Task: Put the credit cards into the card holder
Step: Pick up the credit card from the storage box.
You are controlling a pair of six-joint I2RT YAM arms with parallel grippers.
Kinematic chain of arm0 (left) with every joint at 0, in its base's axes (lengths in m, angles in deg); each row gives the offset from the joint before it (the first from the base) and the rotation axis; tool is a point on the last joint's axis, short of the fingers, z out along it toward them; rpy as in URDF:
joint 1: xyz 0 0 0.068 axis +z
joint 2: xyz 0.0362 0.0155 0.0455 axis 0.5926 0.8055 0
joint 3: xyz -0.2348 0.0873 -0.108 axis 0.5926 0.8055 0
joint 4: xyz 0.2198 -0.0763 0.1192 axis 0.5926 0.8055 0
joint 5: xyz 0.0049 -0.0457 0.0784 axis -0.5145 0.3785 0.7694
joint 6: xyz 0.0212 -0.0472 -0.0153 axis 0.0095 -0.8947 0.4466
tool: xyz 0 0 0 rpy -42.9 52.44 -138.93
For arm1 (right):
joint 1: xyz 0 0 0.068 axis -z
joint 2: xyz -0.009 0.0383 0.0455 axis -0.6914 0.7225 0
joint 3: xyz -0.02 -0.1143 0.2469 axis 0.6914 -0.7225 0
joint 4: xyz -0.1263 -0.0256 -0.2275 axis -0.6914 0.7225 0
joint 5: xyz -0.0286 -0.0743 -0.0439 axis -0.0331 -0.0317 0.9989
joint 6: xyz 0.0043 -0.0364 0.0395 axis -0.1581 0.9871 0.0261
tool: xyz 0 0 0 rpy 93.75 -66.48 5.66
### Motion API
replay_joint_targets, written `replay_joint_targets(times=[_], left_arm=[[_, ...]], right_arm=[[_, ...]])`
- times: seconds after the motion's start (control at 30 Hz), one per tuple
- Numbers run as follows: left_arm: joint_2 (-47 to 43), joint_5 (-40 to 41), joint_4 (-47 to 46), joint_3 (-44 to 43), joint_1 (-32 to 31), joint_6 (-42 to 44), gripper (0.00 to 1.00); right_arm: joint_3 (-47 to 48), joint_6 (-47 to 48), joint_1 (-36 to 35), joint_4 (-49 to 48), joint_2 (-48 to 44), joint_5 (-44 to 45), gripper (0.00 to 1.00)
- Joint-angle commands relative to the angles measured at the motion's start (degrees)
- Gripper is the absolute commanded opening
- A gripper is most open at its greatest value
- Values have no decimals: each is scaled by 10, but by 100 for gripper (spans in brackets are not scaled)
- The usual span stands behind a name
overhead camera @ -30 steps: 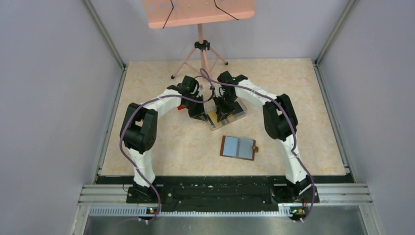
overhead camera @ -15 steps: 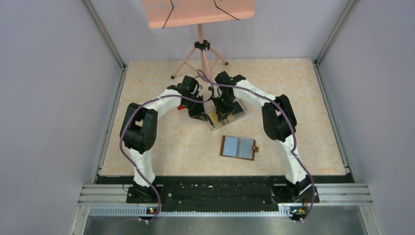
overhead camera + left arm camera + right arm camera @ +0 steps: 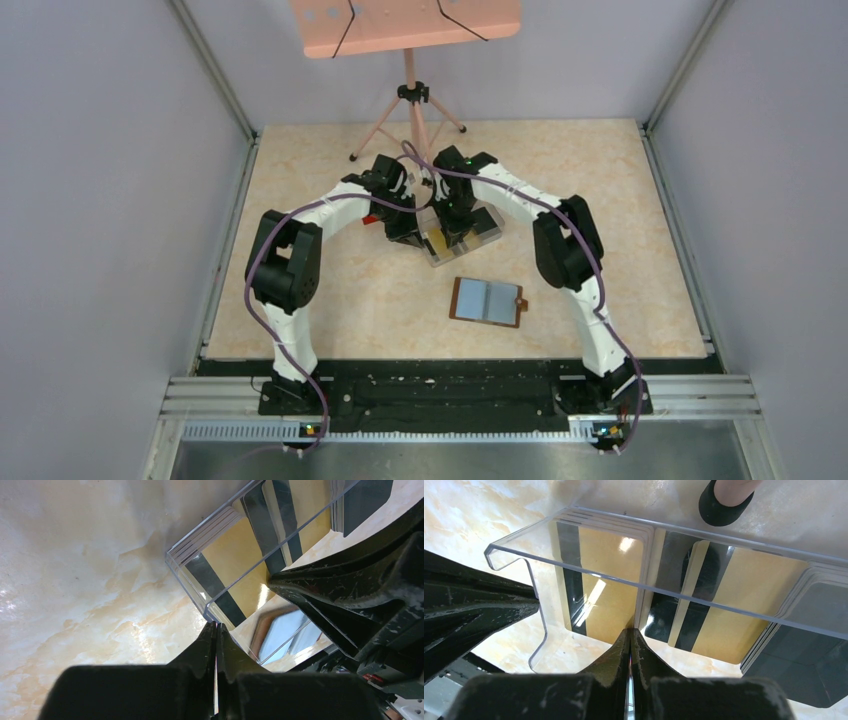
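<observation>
The credit cards lie in stacks inside a clear plastic box [image 3: 487, 228]: two tan-yellow stacks with black stripes [image 3: 611, 570] [image 3: 729, 600] and a black stack [image 3: 809, 650]. My right gripper [image 3: 630, 630] is shut, its tips at the near edge of the tan-yellow cards, between the two stacks. Nothing shows between its fingers. My left gripper [image 3: 216, 625] is shut too, its tips against the box's near corner [image 3: 207, 611]. The card holder [image 3: 487, 301] lies open on the table in front of the box, with blue cards in its slots.
A small red tray [image 3: 371, 219] peeks out beside the left arm. A pink tripod [image 3: 410, 110] with a pink board [image 3: 405, 20] stands behind the box; one of its feet [image 3: 726, 500] is just beyond the box. Grey walls enclose the table.
The right arm's wrist has turned slightly over the box, and its jaws have stayed shut. The left arm has not moved.
</observation>
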Motion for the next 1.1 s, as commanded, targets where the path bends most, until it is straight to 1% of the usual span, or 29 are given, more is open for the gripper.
replay_joint_targets(times=[0.0,0.23,0.47,0.5,0.53,0.57,0.67,0.73,0.87,0.93,0.97,1.03,1.07], left_arm=[[19,-15,-5,10,-9,7,0],[19,-16,-4,10,-9,7,0],[21,-17,-3,9,-9,9,0],[20,-16,-4,9,-9,9,0],[20,-16,-3,9,-9,9,0],[20,-16,-3,10,-9,9,0],[21,-16,-4,9,-9,9,0],[21,-17,-5,9,-9,9,0],[22,-16,-5,9,-9,10,0],[22,-16,-5,8,-9,10,0],[22,-16,-4,9,-9,10,0],[21,-16,-5,8,-9,10,0],[21,-15,-5,10,-9,11,0]], right_arm=[[33,11,-22,8,-17,-30,0],[59,-3,-22,7,-18,-62,0],[50,-22,-18,-17,-22,-119,1],[48,-26,-17,-21,-23,-117,7],[44,-29,-15,-22,-24,-107,16],[38,-33,-13,-24,-25,-95,22],[8,-36,-4,-39,-33,-59,34],[-3,-32,-2,-41,-32,-33,40],[-23,-20,-1,-42,-19,-27,42],[-30,-16,-1,-42,-9,-29,42],[-31,-15,-1,-42,-6,-32,38],[-32,-14,-1,-42,-4,-41,14],[-32,-15,-1,-42,-4,-43,5]])
